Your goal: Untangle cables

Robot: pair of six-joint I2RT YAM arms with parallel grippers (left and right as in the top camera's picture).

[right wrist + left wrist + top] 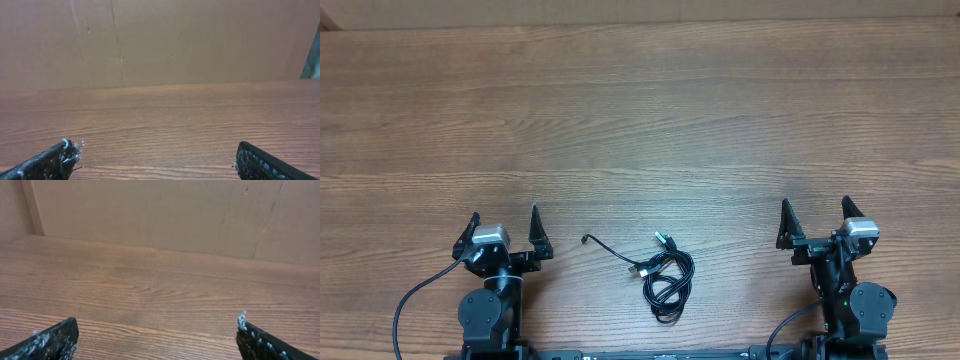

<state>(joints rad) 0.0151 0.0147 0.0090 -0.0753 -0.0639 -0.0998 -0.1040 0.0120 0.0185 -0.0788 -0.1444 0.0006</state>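
The cables (665, 280) are thin black cords in a loose tangled bundle on the wooden table near its front edge, between the two arms. One strand runs up-left to a small plug end (586, 239); silver-tipped plugs lie near the bundle's top. My left gripper (504, 216) is open and empty, left of the cables and apart from them. My right gripper (814, 208) is open and empty, to their right. Both wrist views show only the open fingertips (157, 330) (157, 152) over bare wood; the cables are out of view there.
The wooden table (640, 120) stretches far beyond the arms. A brown cardboard wall (200, 215) stands along the table's far edge, also in the right wrist view (175, 40). The arm bases sit at the front edge.
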